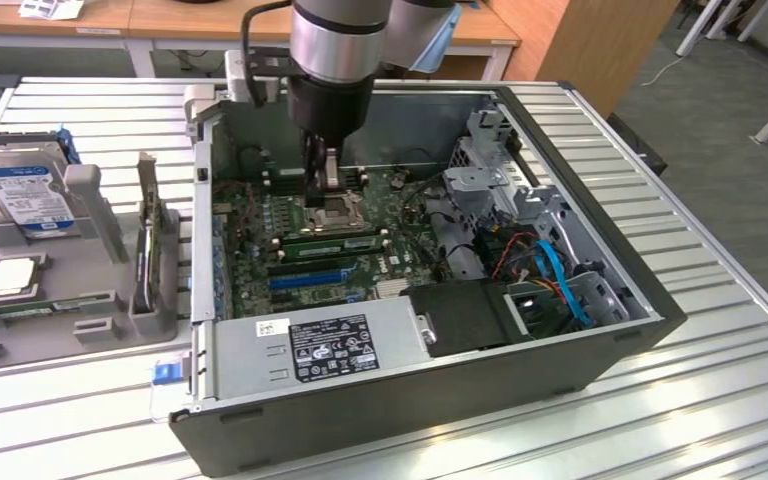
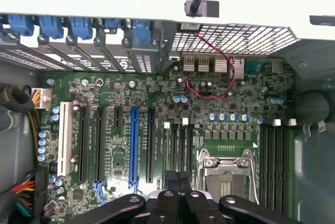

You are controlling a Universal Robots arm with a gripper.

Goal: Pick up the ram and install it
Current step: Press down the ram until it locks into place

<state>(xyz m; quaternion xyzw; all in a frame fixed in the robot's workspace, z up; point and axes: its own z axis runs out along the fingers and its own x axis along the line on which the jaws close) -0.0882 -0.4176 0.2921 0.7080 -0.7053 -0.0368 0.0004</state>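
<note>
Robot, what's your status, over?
Gripper shut, down inside the case. Green ram stick at the slots just under it; grip unclear. Nothing blocking.

We see the exterior view from high and off the arm, angled down on the whole open black metal computer case [image 1: 491, 390] on the slatted table, arm [image 1: 337, 60] dropping in from above. Wrist view sits just above the black gripper [image 2: 180, 203], facing straight down, close to the green motherboard [image 2: 157, 103]. Both views share that board [image 1: 344, 240] and the silver processor socket [image 2: 227, 174] beside the tool.
</note>
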